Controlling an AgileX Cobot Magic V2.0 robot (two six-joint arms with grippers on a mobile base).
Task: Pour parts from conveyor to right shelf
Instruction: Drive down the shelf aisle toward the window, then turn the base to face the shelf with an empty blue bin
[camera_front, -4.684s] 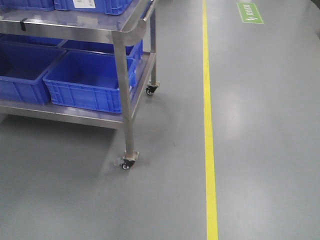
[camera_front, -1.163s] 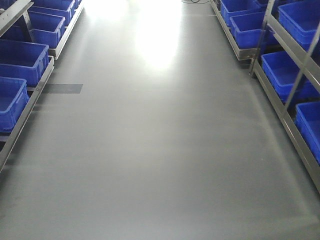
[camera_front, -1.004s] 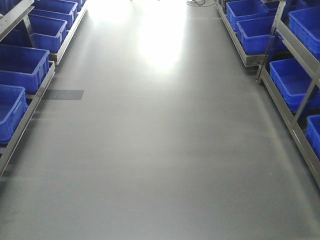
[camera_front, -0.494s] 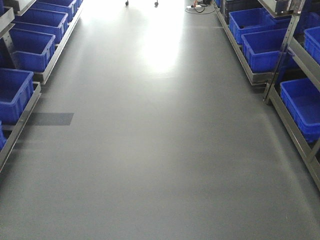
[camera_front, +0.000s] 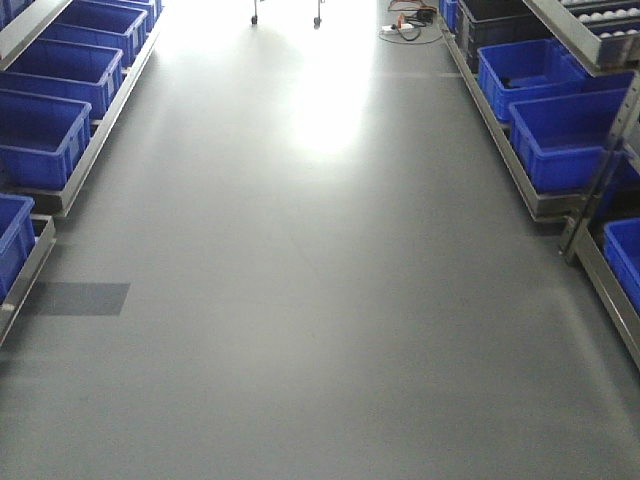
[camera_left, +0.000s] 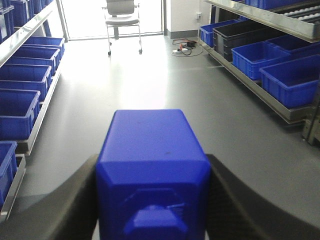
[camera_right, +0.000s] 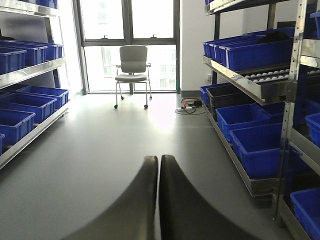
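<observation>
Left hand (camera_left: 152, 159) holds blue part (camera_left: 152, 175) between its fingers (camera_left: 70, 200).

You face aisle (camera_front: 320, 300): left shelf (camera_front: 62, 203), right shelf (camera_front: 545, 207), tubs (camera_front: 560, 165) on both; chair (camera_right: 132, 62) far ahead, cables (camera_right: 187, 107) right of it.

No legible txt, labels, brand marks, nos. or signs in any view. Blue block (camera_left: 152, 165), left wrist view: plain faces, moulded relief on near face, no letters readable. Blue tubs (camera_front: 570, 172) on right shelf (camera_right: 235, 75): no readable print; far ones too small/blurred to tell.
</observation>
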